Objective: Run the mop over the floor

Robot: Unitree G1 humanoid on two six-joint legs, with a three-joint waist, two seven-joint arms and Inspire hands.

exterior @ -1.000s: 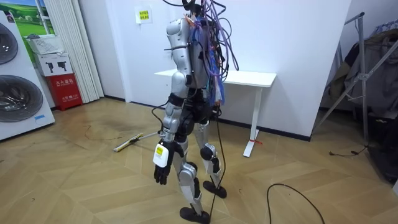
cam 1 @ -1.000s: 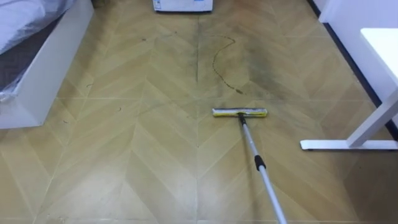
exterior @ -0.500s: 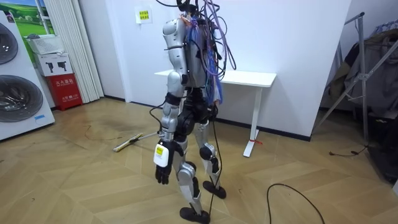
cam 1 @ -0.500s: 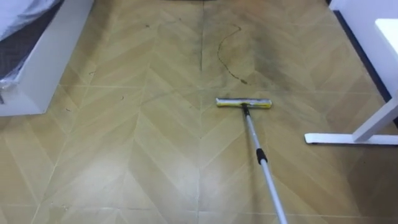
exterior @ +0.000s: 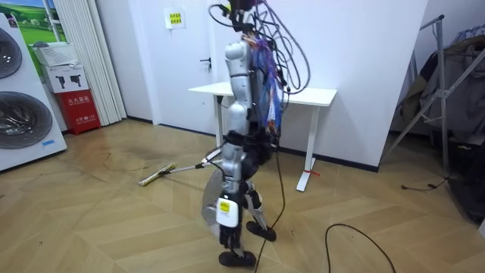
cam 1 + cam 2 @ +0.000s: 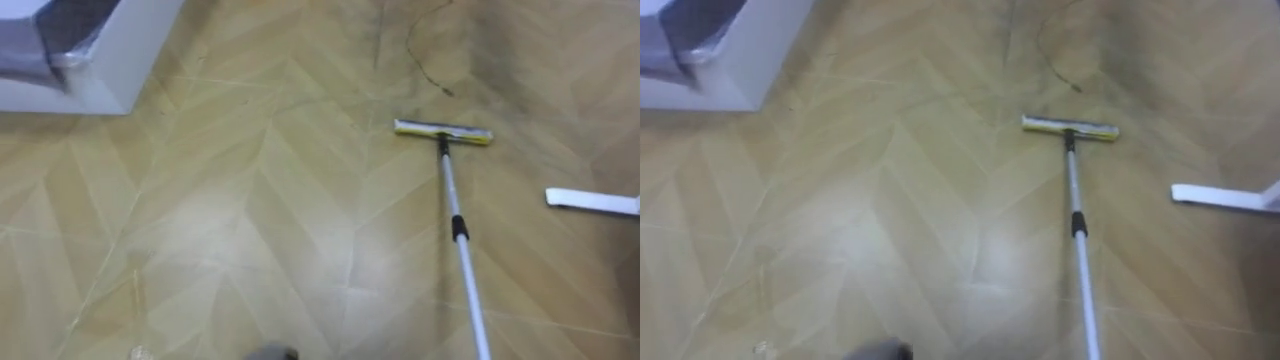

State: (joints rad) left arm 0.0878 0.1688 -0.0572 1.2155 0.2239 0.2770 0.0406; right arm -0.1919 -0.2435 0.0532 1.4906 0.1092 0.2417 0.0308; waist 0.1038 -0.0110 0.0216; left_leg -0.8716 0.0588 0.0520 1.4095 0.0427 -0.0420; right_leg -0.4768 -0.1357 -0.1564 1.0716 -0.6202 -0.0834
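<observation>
Looking down through my eye views, the mop (image 6: 456, 228) rests with its head on the wooden floor (image 6: 230, 230) on the right side. Its yellow-edged mop head (image 6: 443, 132) is at the far end, just short of a dark smudge (image 6: 500, 50), and the handle runs back toward me and out of the near edge. A white bed corner (image 6: 95, 70) sits far left and a white foot (image 6: 592, 201) of the worktop pokes in at the right.

The room view adds what my eyes miss: I'm standing upright in front of the white worktop (image 5: 303, 95), facing the room view's left, with washing machines (image 5: 19, 114) over on that side. The mop's handle comes up off the floor toward my waist, but I can't tell what has hold of it. My left hand (image 5: 224, 212) hangs low by my leg, too blurred to tell whether it's released or clenched.
</observation>
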